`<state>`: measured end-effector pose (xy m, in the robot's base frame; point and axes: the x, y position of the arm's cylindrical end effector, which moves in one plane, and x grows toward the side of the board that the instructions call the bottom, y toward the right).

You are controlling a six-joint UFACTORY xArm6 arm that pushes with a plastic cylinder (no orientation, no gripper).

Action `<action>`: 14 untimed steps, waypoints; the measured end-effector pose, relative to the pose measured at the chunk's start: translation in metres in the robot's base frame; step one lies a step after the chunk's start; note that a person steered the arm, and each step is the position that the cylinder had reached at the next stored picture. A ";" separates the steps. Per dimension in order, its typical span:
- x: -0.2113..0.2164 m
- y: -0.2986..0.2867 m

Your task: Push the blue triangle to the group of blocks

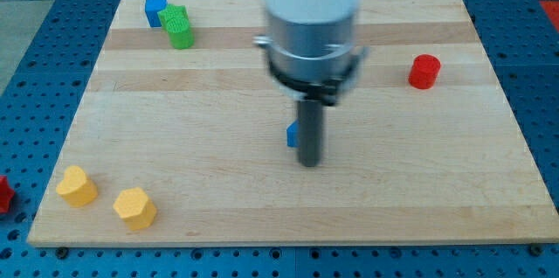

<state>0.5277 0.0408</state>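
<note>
**A:** Scanned from the view's left, what was found on the board [437,199]?

**B:** A red block [3,194] was cut off by the view's left edge, off the board; shape could not be told. Two yellow blocks were logged at the bottom left: one yellow block [77,185] near the edge, a second yellow block [134,207] just beside it, slightly lower. At the top left, a blue block [155,10] and a green block [179,26] were seen touching, green to the right and lower.

**A:** Blue triangle?

**B:** The blue triangle [292,135] was located near the board's centre, mostly hidden by the rod [310,125]; only a sliver was visible at the rod's left side. My tip [309,163] was placed just right of it and slightly lower. Contact could not be confirmed.

**A:** Claw state?

**B:** None was fitted, so no opening could be told. Only the rod was shown.

**A:** Far right?

**B:** A red cylinder [424,71] was noted, well apart from everything.
</note>
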 end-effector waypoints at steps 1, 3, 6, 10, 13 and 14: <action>-0.018 0.019; -0.017 -0.063; -0.010 -0.141; -0.036 -0.156; -0.045 -0.183; -0.045 -0.222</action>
<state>0.4825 -0.1812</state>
